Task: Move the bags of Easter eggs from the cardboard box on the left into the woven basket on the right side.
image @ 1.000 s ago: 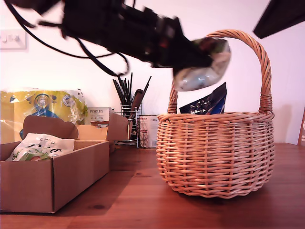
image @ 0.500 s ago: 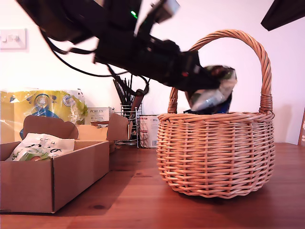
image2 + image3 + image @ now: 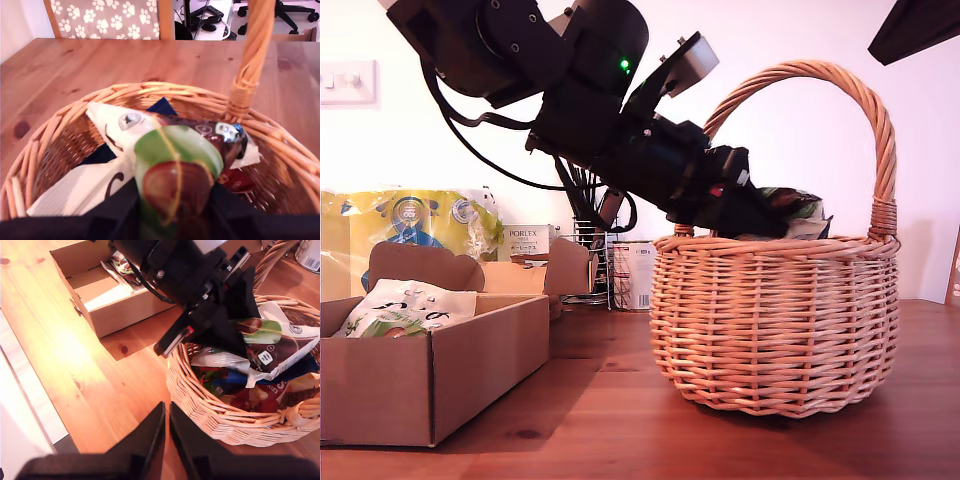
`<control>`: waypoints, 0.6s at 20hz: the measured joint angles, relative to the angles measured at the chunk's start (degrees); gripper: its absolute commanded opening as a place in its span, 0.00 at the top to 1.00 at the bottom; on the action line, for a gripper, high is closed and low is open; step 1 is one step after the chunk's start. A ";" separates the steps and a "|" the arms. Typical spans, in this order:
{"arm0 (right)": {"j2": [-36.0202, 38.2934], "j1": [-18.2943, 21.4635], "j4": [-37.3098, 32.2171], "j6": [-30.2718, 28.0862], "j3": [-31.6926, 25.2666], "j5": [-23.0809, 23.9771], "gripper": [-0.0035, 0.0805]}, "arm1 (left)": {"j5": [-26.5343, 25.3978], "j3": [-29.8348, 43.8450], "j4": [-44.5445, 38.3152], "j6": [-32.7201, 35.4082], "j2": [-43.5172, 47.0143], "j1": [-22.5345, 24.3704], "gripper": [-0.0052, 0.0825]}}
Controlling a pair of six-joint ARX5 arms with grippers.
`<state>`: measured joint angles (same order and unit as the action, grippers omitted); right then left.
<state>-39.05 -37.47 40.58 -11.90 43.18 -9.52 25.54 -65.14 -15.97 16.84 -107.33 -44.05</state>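
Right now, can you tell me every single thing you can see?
woven basket: one, tan, on the table, exterior view's right.
bags in the basket: several, red, blue, white; exact count hidden.
green-and-brown bag: one, in the basket's mouth.
cardboard box: one, brown, exterior view's left.
white-and-green bag: one, in the box.
yellow pack: one, behind the box.
Porlex carton: one, white, behind the box.
wire holder: one, holding black sticks, at the back.
table: one, brown wood.
my first gripper: black, shut on the green-and-brown bag.
my second gripper: black, shut, empty, above the table near the basket.
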 measured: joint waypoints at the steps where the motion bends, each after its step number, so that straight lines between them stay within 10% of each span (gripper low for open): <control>1: 0.00 0.00 -0.02 0.00 0.00 0.00 0.97 | 0.00 -0.28 0.26 -0.02 0.00 -0.07 0.29; 12: 0.00 0.00 -0.09 -0.15 0.00 0.02 0.97 | 0.94 -9.51 21.90 -0.13 4.11 -0.50 0.35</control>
<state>-39.05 -37.47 40.49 -12.05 43.18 -9.50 26.48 -74.65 5.93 16.71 -103.22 -44.56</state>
